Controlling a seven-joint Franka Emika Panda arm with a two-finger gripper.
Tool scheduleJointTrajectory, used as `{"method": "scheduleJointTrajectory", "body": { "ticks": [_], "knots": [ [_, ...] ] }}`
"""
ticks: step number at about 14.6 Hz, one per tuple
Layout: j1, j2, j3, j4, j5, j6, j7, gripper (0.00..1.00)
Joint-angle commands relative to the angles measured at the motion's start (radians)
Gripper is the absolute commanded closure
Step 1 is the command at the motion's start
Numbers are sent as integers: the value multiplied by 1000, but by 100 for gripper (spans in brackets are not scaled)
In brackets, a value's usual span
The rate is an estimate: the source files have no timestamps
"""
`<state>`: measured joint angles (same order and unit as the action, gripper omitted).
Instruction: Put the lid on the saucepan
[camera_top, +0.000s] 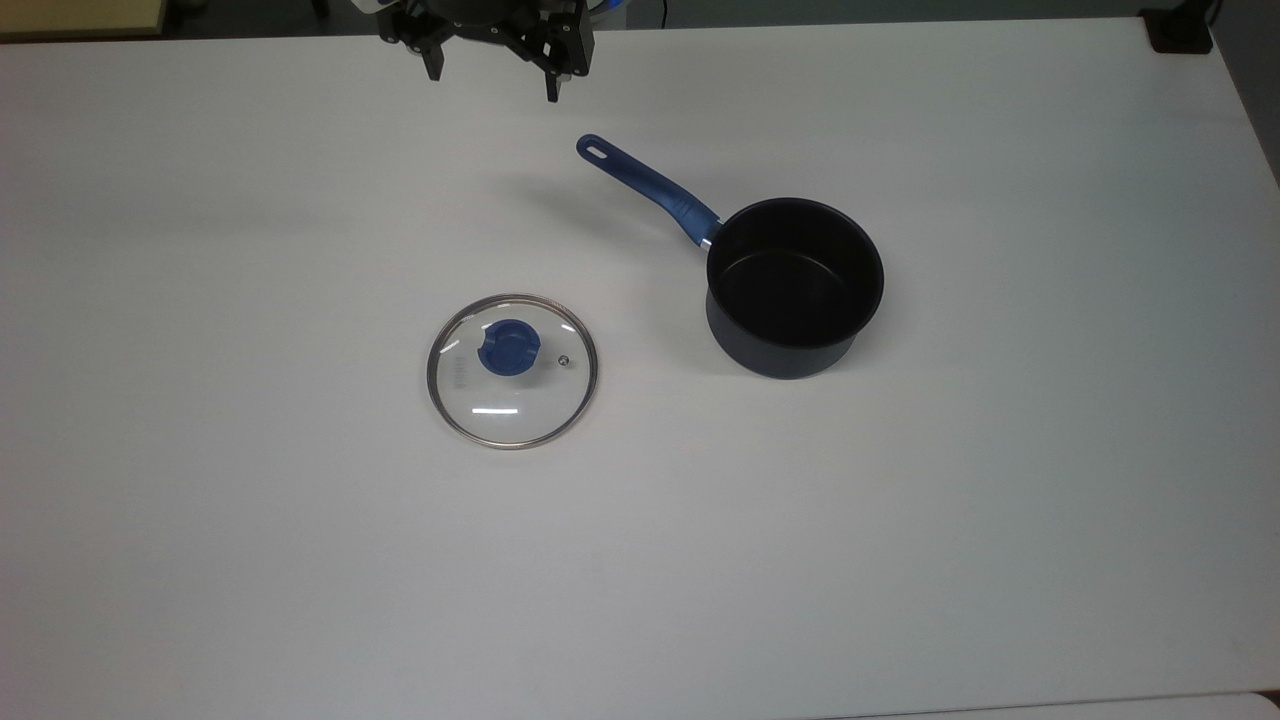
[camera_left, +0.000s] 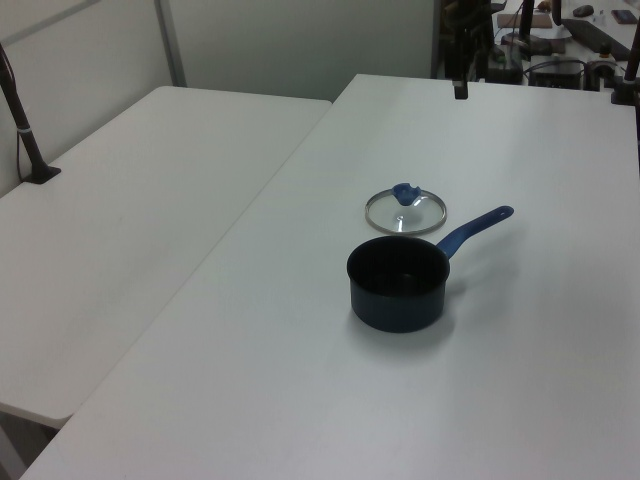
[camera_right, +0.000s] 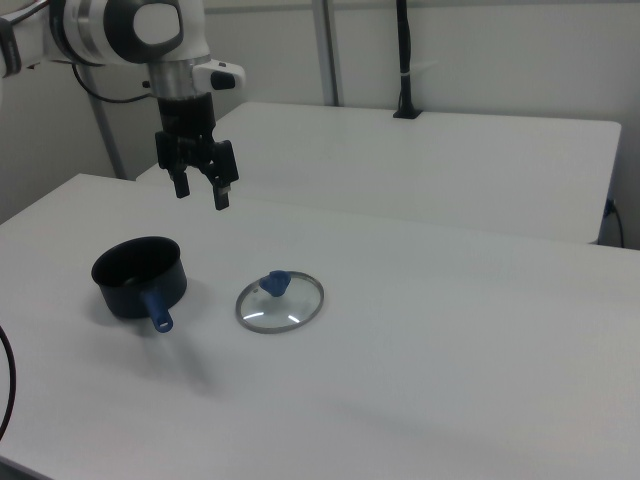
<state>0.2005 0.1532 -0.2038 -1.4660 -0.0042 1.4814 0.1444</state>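
The lid (camera_top: 512, 370) lies flat on the white table (camera_top: 1000, 480), clear glass with a steel rim and a blue knob; it also shows in the left view (camera_left: 405, 212) and the right view (camera_right: 280, 302). The saucepan (camera_top: 794, 288) stands upright to the top view's right of it, dark and empty, its blue handle (camera_top: 647, 188) pointing up-left. It shows too as the saucepan (camera_left: 398, 283) and the saucepan (camera_right: 139, 276). My gripper (camera_top: 492, 85) hangs open at the top view's upper edge, well above the table and apart from both; in the right view the gripper (camera_right: 201, 193) holds nothing.
A second white table (camera_left: 130, 220) adjoins on the left view's left. A black post (camera_right: 403, 60) stands on the far table in the right view. A dark clamp (camera_top: 1180, 30) sits at the top view's upper right corner.
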Motion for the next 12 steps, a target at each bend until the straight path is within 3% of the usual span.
{"method": "scheduleJointTrajectory", "body": {
  "ticks": [1,6,12],
  "knots": [
    [7,-21,-8,-30,-5,17,-20,0],
    [-22,-15,-8,-27,1,71,-39,0],
    [-102,75,-8,-42,27,229,-80,0]
  ]
}}
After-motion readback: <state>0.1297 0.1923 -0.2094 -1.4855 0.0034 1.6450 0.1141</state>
